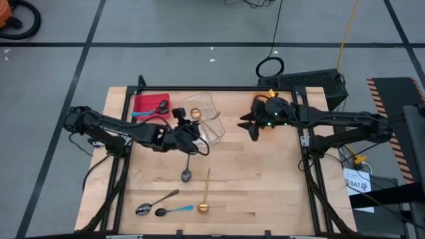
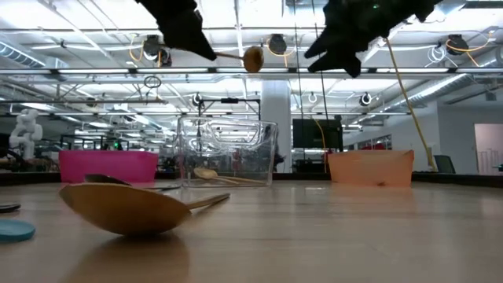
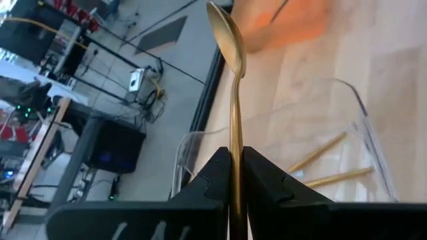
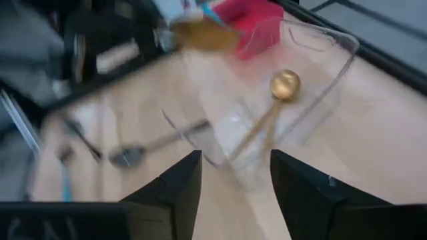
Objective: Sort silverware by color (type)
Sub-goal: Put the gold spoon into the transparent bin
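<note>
Above wooden table (image 1: 265, 179), gold spoon (image 3: 230, 53) pinched upright in left hand (image 3: 236, 175).

A glossy gold metal spoon (image 3: 231, 80) was clamped between the left gripper's (image 3: 235, 175) matt black fingers; just beyond lay a clear plastic bin (image 3: 373, 153) on pale wood.

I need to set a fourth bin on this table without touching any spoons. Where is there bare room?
The widest bare wood runs along the right side, below the right hand and right of the gold spoon. It is crowded at the back left, around the red bin and clear bin, and at the front left, where loose spoons lie.
</note>
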Robot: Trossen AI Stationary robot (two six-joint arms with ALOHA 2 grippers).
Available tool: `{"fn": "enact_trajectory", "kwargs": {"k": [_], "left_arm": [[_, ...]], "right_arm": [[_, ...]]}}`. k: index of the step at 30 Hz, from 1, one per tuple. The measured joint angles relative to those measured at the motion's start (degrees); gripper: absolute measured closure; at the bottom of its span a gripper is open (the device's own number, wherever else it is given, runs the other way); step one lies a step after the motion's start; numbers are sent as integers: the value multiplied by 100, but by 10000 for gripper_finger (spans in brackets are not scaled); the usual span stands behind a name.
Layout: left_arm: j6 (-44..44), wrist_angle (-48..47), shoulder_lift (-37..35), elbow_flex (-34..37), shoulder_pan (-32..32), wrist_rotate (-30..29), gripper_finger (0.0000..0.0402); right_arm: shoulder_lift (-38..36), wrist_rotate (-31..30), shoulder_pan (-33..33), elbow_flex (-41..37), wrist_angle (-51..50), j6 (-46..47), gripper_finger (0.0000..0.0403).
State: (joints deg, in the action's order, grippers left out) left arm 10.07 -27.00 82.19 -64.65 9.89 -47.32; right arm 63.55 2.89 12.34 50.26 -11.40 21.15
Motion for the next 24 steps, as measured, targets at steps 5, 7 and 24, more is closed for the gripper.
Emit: {"fn": "enact_trajectory", "kwargs": {"k": [5,7,24], "left_arm": [[230,-165,-1,-157,1,25,376],[356,-214,-2,-157,0,39,376],[1806,-382,0,-155,868,97,376]], "right_arm": [[352,57,-2,0,823,965,237],[394,199,-5,-2,885,162,236],[928,303,-804,-2,1797,-4179,248]]}}
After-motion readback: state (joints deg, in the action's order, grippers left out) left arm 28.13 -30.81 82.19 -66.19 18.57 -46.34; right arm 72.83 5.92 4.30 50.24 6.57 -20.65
